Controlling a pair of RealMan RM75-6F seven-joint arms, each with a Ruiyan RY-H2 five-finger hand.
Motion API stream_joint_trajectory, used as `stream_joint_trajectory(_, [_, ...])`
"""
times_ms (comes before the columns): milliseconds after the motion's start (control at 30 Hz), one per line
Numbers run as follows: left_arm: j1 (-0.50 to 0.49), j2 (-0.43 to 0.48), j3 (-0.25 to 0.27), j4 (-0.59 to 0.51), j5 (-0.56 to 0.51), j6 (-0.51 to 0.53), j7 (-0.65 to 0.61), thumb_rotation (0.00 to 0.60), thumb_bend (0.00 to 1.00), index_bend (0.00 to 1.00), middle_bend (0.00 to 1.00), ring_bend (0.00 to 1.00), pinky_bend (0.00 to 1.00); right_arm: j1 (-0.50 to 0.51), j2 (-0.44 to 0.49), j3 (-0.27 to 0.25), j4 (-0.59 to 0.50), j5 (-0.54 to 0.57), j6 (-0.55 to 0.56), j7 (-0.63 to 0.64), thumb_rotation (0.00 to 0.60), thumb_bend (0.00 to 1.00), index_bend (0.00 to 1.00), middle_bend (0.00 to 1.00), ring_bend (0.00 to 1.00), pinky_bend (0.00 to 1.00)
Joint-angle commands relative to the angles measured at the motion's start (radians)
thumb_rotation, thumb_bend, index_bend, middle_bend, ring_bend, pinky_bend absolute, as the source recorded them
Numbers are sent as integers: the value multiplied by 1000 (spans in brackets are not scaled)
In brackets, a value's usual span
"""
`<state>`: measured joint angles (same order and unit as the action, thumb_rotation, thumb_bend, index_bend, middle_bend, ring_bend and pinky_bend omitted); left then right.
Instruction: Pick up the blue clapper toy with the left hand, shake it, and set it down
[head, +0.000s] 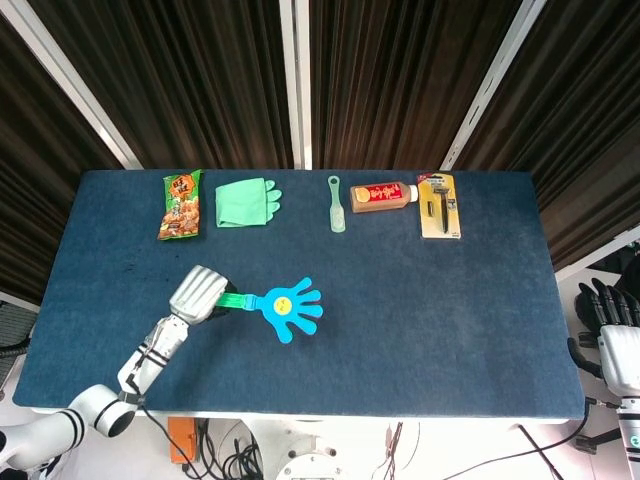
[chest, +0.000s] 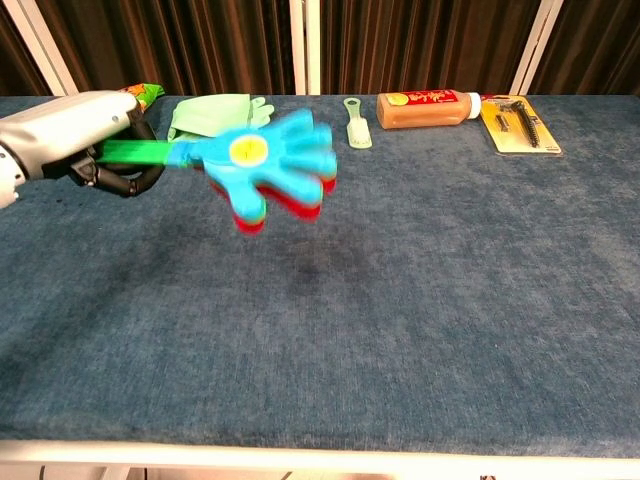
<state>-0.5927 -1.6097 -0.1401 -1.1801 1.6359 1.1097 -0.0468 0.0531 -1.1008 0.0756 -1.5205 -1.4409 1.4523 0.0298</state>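
Note:
My left hand (head: 198, 294) (chest: 88, 146) grips the green handle of the blue clapper toy (head: 286, 309) (chest: 268, 168). The toy is hand-shaped, blue on top with red beneath and a yellow face, and points to the right, held flat above the table. It looks motion-blurred in the chest view. My right hand (head: 607, 310) hangs off the table's right edge with nothing in it, its fingers extended.
Along the far edge of the blue table (head: 400, 300) lie a snack bag (head: 181, 204), a green glove (head: 245, 201) (chest: 214, 116), a green brush (head: 337, 203) (chest: 356, 122), a brown bottle (head: 382, 196) (chest: 428, 108) and a razor pack (head: 439, 205) (chest: 518, 123).

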Motion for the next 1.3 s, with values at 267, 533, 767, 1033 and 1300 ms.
stream_joint_trajectory(267, [32,82,-89,-244,-170,50,-923,600,653,1000,1000,1000,1000,0,-3,-2,1,-3,1,-2,600,306,0,0,0,0])
stream_joint_trajectory(533, [72,95,-167,-285,-298,57,-1153,600,667,1000,1000,1000,1000,1,-7,-1,2,3,-6,-4,600,307,0,0,0,0])
stream_joint_trajectory(767, [24,83,-55,-111,-103,70,-830,600,669,1000,1000,1000,1000,4,-9,0,5,3,-8,-3,600,307,0,0,0,0])
stream_joint_trajectory(1033, [-59,69,94,40,95,-37,12,600,667,1000,1000,1000,1000,2,-10,1,7,5,-2,-16,600,308,0,0,0,0])
stream_joint_trajectory(1300, [-30,86,43,-136,-80,-66,-246,600,667,1000,1000,1000,1000,0,-7,1,8,5,-1,-4,600,308,0,0,0,0])
